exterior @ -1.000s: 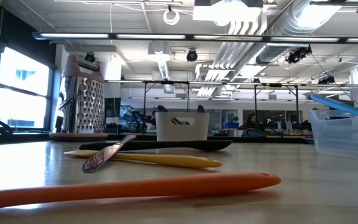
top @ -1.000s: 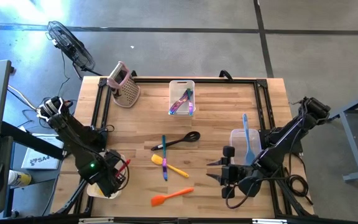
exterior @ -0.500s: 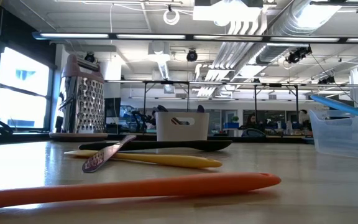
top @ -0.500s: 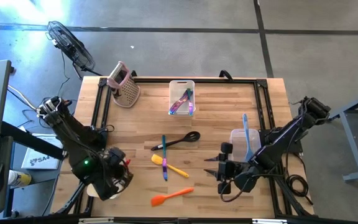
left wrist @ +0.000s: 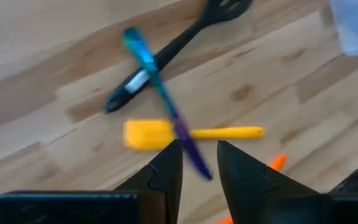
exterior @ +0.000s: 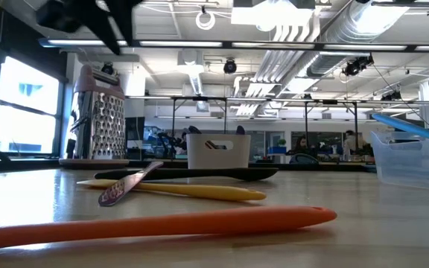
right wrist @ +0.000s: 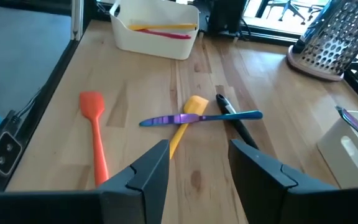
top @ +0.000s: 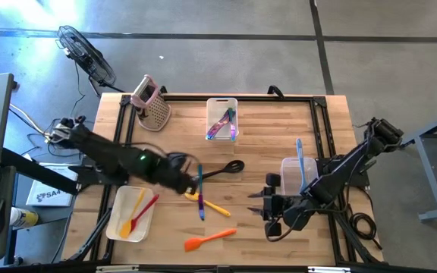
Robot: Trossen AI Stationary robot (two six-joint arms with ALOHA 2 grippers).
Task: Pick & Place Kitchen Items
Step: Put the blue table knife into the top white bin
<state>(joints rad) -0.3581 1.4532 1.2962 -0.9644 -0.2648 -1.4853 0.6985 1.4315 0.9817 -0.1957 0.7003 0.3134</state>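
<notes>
Four utensils lie loose at the table's middle. A blue-and-purple one (top: 200, 194) lies across a black slotted spoon (top: 220, 171) and a yellow spatula (top: 205, 202). An orange spatula (top: 210, 239) lies nearer the front edge. My left gripper (top: 191, 183) hovers over the crossed utensils, open and empty. In its wrist view the blue-and-purple handle (left wrist: 166, 106) runs down toward the gap between the fingers (left wrist: 199, 167). My right gripper (top: 267, 208) is open and empty, right of the utensils, which its wrist view shows ahead (right wrist: 199, 117).
A white bin (top: 120, 224) at the near left holds a yellow and a red utensil. A second white bin (top: 222, 102) with utensils stands at the far middle. A clear bin (top: 290, 182) with a blue spatula (top: 302, 163) stands at the right. A pink grater (top: 152, 103) stands at the far left.
My left arm has swung quickly from above the near-left white bin toward the table's middle. It now stretches out over the crossed utensils. The bin's yellow and red utensils have come into view.
</notes>
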